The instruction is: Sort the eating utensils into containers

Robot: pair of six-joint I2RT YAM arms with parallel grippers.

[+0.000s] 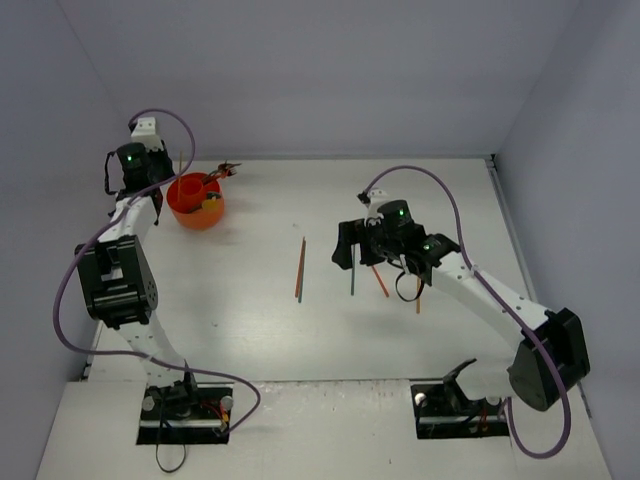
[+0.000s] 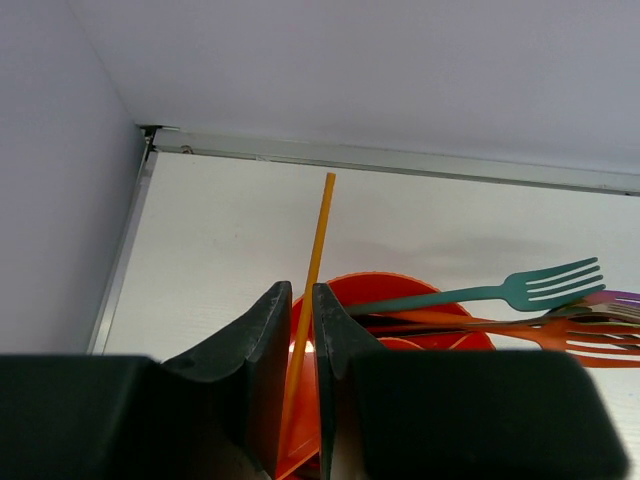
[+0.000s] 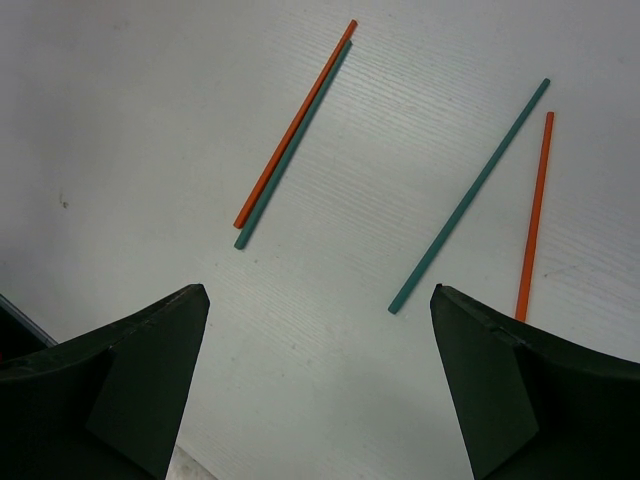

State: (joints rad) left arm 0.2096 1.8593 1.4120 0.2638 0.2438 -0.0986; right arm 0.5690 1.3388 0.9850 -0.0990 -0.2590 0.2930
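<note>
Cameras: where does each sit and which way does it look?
Top external: high behind the arms, facing down at the table; left arm and right arm show.
Left wrist: on the left arm, facing the orange cup and back wall; left tool shows around a gold chopstick.
Right wrist: on the right arm, facing down at an orange-and-teal chopstick pair; open right tool shows.
Shared: top and right wrist both show that pair.
</note>
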